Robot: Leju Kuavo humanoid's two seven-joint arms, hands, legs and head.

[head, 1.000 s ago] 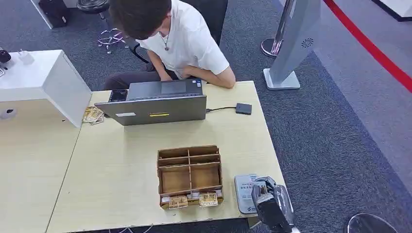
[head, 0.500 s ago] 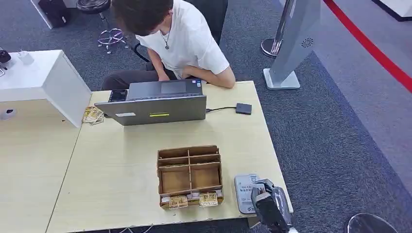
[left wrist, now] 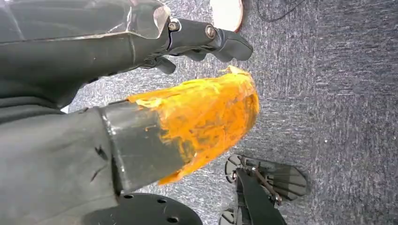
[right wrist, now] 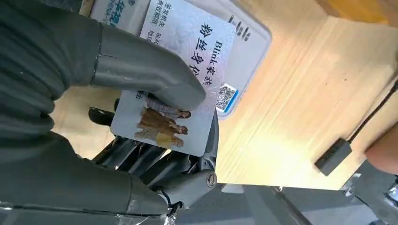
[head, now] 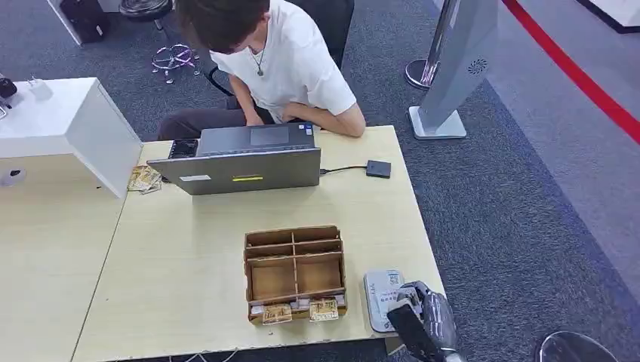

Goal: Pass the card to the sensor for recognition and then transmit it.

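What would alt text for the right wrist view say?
The robot hand holds a printed card, thumb on top and fingers beneath, over a white card reader on the wooden table. A small black box on a cable lies farther along the table.

White photo card [right wrist: 180, 89] w/ printed text, pinched in right hand [right wrist: 141, 117], held flat just above grey sensor pad [right wrist: 244, 42] at table's near-right corner

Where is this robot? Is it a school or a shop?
Probably neither: it looks like an office or a showroom check-in desk. A person works at a laptop on a wooden table, the floor is grey carpet, and a card reader waits by the table's edge.
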